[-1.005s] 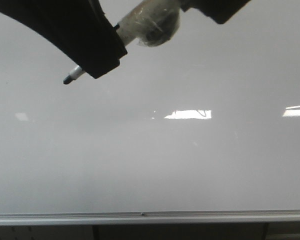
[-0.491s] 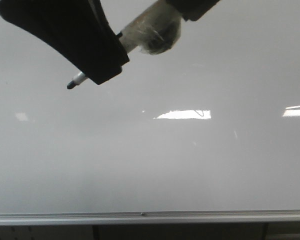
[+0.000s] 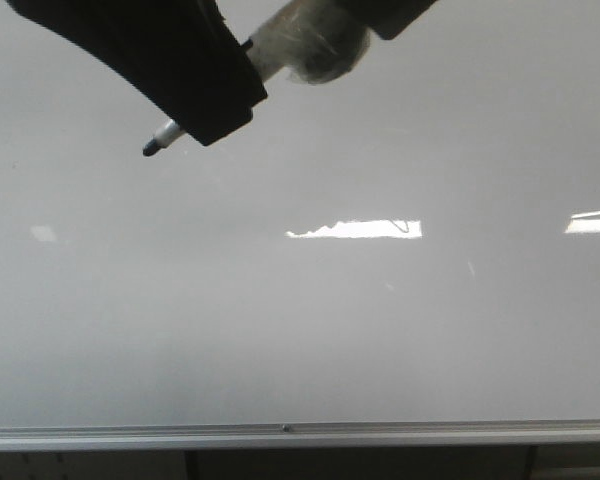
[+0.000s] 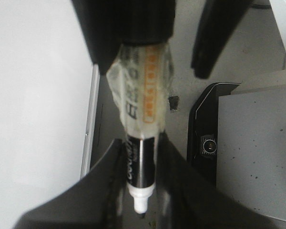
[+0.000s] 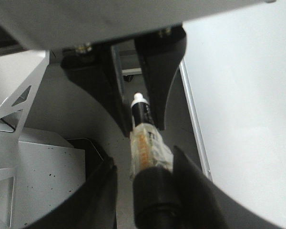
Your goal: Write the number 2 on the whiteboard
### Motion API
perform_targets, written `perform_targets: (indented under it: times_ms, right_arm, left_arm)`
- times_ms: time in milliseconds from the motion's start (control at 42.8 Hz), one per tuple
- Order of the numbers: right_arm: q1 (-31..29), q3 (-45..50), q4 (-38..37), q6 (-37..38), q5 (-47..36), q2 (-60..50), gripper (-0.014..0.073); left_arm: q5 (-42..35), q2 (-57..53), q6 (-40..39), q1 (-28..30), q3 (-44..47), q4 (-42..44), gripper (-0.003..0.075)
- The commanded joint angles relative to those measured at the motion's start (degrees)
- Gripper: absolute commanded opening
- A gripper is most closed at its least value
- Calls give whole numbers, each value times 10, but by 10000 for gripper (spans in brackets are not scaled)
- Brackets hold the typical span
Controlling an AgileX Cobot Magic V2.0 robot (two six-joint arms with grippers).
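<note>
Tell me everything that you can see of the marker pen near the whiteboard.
The marker is a slim, uncapped pen with a black barrel, a white collar and a small dark tip. Crumpled clear tape wraps its middle over an orange label, and its rear end is a thicker black cylinder. The left tool closes around the barrel near the tip; the right tool flanks the rear. The tip points down-left before the unmarked whiteboard; contact cannot be judged.

Matte black, broad curved jaws on the left gripper [image 3: 195,130], smooth and unmarked.
</note>
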Motion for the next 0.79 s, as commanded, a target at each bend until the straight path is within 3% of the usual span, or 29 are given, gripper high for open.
perform_targets:
  times_ms: [0,187,234,327,421,491,631,771]
  right_arm:
    - [2,-19,18,-7,-15,-12,295]
    - [2,-19,18,-7,-14,-12,111]
    - [2,-19,18,-7,-14,-12,64]
    - [2,-19,18,-6,-14,-12,16]
    - [2,-19,18,7,-12,-13,3]
    - [2,-20,8,18,-9,-18,3]
    - [-6,-30,-79,75,-7,-36,3]
    - [-31,-31,-206,195,21,-64,3]
  left_arm:
    - [-22,-15,0,-3,-20,-18,41]
    - [-23,-15,0,-3,-20,-18,50]
    - [-23,-15,0,-3,-20,-18,83]
    - [-24,-15,0,-3,-20,-18,228]
    - [-24,-15,-15,-3,-23,-19,437]
    - [-22,-19,-32,-2,-27,-17,524]
    - [-23,-43,-74,15,-31,-2,533]
    - [-11,-84,-161,53,-20,54,533]
